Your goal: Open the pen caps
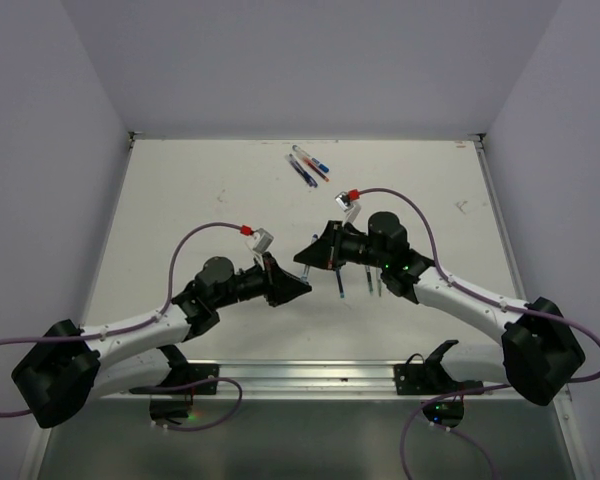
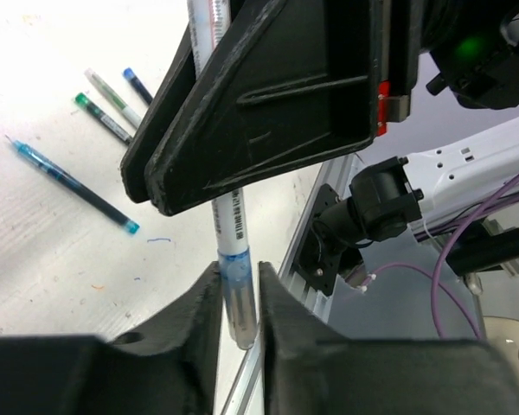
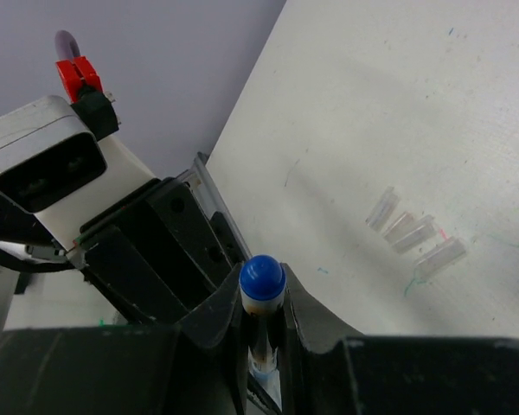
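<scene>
At mid-table the left gripper point(image 2: 240, 285) pinches what looks like the clear pen cap point(image 2: 240, 313), while the right gripper point(image 3: 264, 304) is clamped on the same pen point(image 3: 262, 278) just below its blue end. Light, stiff, slick plastic: I judge it wants a hold near the seam and a straight pull, since bending could snap it. More pens point(image 1: 308, 166) lie far off at twelve o'clock.

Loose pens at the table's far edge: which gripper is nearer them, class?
Right. The right gripper is on the near side of the pens. The left gripper lies farther from them and slightly left.
</scene>
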### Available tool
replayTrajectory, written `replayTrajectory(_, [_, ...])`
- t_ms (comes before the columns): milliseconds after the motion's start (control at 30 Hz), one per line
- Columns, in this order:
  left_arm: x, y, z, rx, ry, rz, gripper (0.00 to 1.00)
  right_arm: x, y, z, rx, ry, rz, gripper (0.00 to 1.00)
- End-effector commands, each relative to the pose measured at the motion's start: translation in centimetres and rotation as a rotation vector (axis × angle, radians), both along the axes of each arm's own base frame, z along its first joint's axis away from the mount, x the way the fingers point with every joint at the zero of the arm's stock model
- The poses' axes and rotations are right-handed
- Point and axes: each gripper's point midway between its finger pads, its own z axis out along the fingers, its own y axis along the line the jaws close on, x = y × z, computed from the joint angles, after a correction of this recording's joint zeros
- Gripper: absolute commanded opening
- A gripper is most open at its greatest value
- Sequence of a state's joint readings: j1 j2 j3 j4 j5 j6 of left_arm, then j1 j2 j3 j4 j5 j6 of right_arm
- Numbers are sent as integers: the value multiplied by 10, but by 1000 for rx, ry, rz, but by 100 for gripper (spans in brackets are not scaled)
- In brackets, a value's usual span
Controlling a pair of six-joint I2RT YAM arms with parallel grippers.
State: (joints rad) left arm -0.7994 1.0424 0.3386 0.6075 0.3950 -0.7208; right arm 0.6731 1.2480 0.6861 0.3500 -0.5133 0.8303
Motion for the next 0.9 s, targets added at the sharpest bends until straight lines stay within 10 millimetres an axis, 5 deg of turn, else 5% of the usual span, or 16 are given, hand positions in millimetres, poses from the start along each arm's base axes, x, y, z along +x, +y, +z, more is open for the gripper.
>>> replayTrajectory(0, [-3,-8,13,-31,-43,-61,16,5,2,32,57,-61,-8,0])
replayTrajectory(33, [-6,-10,13,-33,-42,-78,0,5,2,33,60,-63,-10,0])
replayTrajectory(133, [-10,-8,9,-69,1,-110,0,6,1,39,69,-87,-18,0])
replayTrajectory(167, [-11,-4,25,-142,-43,-107,0,9,0,40,67,-94,-35,0])
replayTrajectory(200, [-11,3,14,-152,11,-69,0,10,-4,42,56,-104,-56,0])
replayTrajectory(267, [3,19,10,-139,25,45,0,32,-17,41,-3,-141,-198,0])
replayTrajectory(300, [36,36,6,-84,-14,256,0,37,-27,35,-91,-138,-238,0])
replayTrajectory(333, [33,45,-11,42,-1,330,0,44,-36,35,-125,-140,-299,0])
replayTrajectory(367, [56,65,-8,107,-43,530,0,51,-47,24,-199,-115,-366,0])
replayTrajectory(567, [31,25,28,68,-188,297,0,69,-58,34,-206,-109,-473,0])
replayTrajectory(600, [10,13,27,29,-185,164,0,70,-54,40,-155,-93,-456,0])
replayTrajectory(667, [0,8,32,-23,-174,95,0,80,-62,46,-91,-70,-480,0])
replayTrajectory(767, [-10,14,15,-48,-131,74,0,99,-74,62,59,-63,-499,0])
replayTrajectory(867, [-16,17,6,-48,-117,63,0,113,-83,58,143,-3,-482,0])
